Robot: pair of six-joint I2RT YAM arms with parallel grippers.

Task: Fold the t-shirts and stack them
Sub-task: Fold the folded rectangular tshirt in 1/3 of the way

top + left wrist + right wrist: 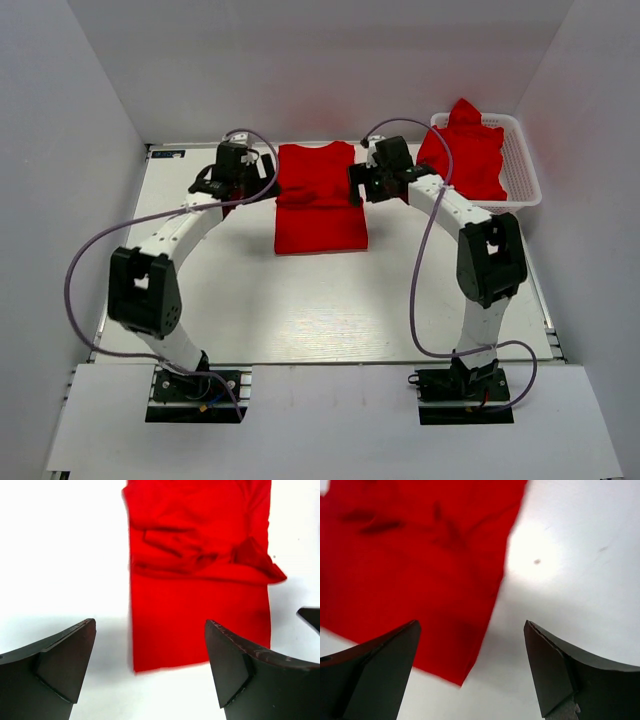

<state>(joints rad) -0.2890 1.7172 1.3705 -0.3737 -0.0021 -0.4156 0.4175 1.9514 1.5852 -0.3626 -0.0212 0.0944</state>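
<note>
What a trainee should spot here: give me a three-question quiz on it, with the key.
1. True or false: the left gripper is shut on the flat t-shirt.
2. Pick one: the other t-shirts lie A) in the white basket, B) under the left arm's base, C) draped over the right arm.
3. Fill in: the right gripper has its jaws ___, holding nothing.

Key: 1 false; 2 A; 3 open.

I see bare table (300,300) free on the near side of the folded t-shirt (320,205). The left gripper (150,621) and right gripper (471,622) crowd its flanks; the basket (527,170), heaped with t-shirts (462,150), blocks far right, probably touching the wall (590,150).
</note>
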